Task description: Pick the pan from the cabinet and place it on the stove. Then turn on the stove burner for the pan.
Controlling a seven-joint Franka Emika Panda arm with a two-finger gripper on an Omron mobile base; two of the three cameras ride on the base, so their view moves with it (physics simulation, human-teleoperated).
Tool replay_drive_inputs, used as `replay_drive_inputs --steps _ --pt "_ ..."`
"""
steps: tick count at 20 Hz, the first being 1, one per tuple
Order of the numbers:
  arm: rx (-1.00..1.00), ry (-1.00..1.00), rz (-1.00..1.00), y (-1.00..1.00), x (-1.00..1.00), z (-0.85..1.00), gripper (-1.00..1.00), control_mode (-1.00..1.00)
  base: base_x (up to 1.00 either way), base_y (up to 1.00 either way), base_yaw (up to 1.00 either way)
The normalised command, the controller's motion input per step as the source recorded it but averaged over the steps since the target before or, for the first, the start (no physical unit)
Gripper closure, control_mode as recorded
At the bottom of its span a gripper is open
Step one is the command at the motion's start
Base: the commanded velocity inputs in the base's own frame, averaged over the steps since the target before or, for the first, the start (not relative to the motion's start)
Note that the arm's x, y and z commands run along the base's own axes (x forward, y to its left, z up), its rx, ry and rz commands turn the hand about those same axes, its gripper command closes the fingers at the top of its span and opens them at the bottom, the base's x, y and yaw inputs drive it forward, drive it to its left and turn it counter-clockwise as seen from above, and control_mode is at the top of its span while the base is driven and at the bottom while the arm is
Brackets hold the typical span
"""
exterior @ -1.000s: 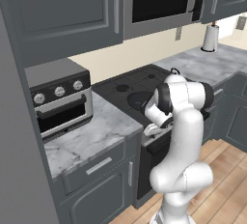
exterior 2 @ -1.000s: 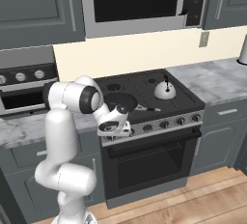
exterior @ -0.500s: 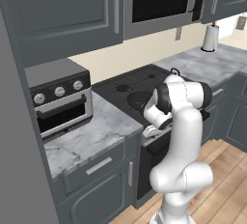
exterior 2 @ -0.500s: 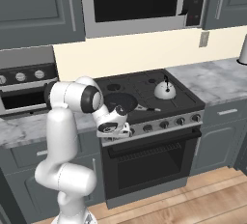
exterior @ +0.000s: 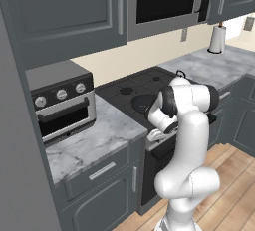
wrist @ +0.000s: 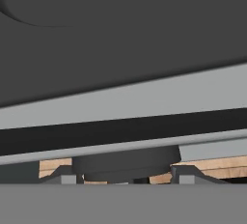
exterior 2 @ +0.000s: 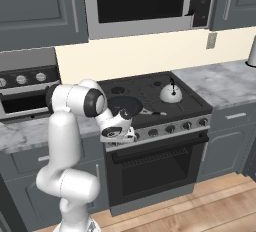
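Note:
The black pan (exterior 2: 125, 106) (exterior: 144, 102) rests on the front left burner of the stove (exterior 2: 152, 88) (exterior: 130, 83), its slim handle pointing right. My gripper (exterior 2: 123, 137) (exterior: 155, 135) is down at the stove's front panel, at the leftmost knob. In the hand view that dark round knob (wrist: 126, 162) sits between my two fingertips (wrist: 61, 175), which press against its sides, and the gripper (wrist: 124, 177) is shut on it. Above, the dark grey wall cabinet (exterior: 64, 11) (exterior 2: 35, 6) has its doors closed.
A small silver kettle (exterior 2: 170, 93) (exterior: 180, 74) stands on the front right burner. More knobs (exterior 2: 186, 125) run along the stove's front. A grey toaster oven (exterior: 62, 100) sits on the marble counter (exterior: 94, 143) to the left. A microwave (exterior 2: 145, 1) hangs over the stove.

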Motion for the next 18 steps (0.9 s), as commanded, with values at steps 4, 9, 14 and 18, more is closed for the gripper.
replay_drive_inputs --steps 4,9,14,18 --pt "0.00 0.00 0.00 0.00 0.00 0.00 1.00 -1.00 0.00 0.00 0.00" --pt "0.00 0.00 0.00 0.00 0.00 0.00 1.00 -1.00 0.00 0.00 0.00" --pt "0.00 -0.02 0.00 0.03 0.00 0.00 1.00 -1.00 0.00 0.00 0.00" --pt "0.00 -0.03 0.00 0.08 0.00 0.00 1.00 -1.00 0.00 0.00 0.00"
